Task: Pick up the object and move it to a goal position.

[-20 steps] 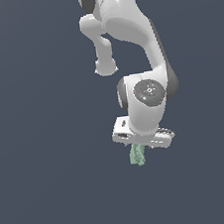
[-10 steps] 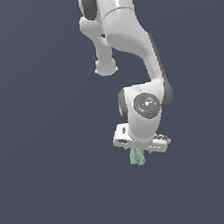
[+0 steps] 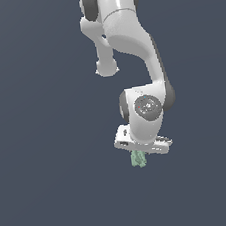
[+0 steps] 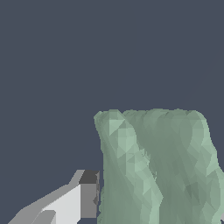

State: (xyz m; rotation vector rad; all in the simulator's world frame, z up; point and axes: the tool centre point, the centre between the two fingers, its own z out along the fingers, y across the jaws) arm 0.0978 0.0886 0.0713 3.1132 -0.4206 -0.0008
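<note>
I see gripper (image 3: 139, 158) around the object (image 3: 138, 159) | long axis stands straight below the claw | close on it, then lift.

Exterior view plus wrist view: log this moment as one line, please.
phase: grasp | tool: open around green lump | lump: resting below tool, not yet lifted | one finger beside lump | goal marker: not visible

The arm (image 3: 125, 37) is showing a smooth, glossy white shell with dark grey joint caps. The lump (image 4: 162, 170) is appearing matt, pale green and coarsely faceted, like rough stone. The finger (image 4: 70, 203) is looking smooth and matt, white with a dark grey pad.
</note>
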